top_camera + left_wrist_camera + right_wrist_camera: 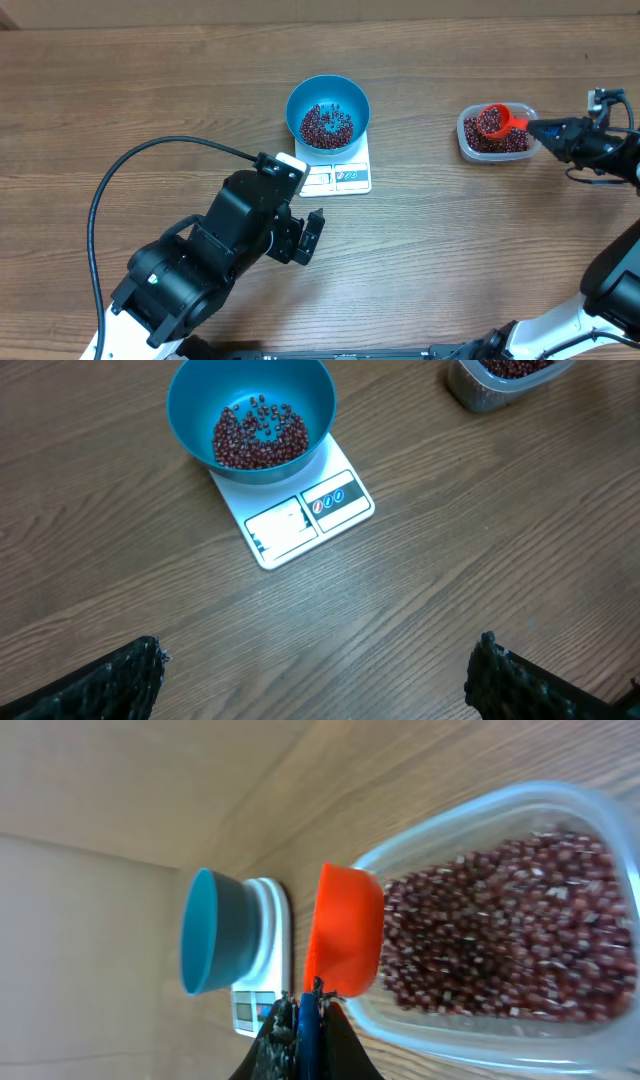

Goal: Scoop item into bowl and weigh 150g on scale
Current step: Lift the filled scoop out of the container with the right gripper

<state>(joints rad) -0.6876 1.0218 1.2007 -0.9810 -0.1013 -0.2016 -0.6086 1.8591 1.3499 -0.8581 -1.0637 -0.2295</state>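
A blue bowl point(296, 98) stands on the white scale point(345, 178) and holds a layer of dark red beans point(327, 125). My left gripper point(308, 238) hangs open over bare wood in front of the scale, with nothing between its fingers point(125, 680). In its wrist view the bowl point(190, 420) and scale point(300, 525) lie ahead. At the right, my right gripper point(545, 130) is shut on the handle point(308, 1030) of an orange-red scoop point(493, 121). The scoop, with beans in it, is held above the clear container point(465, 140) of beans point(500, 940).
The wooden table runs all around. A black cable point(150, 160) loops from the left arm across the left side. The left arm's body point(200, 260) fills the lower left. The right arm's base point(615, 280) sits at the lower right corner.
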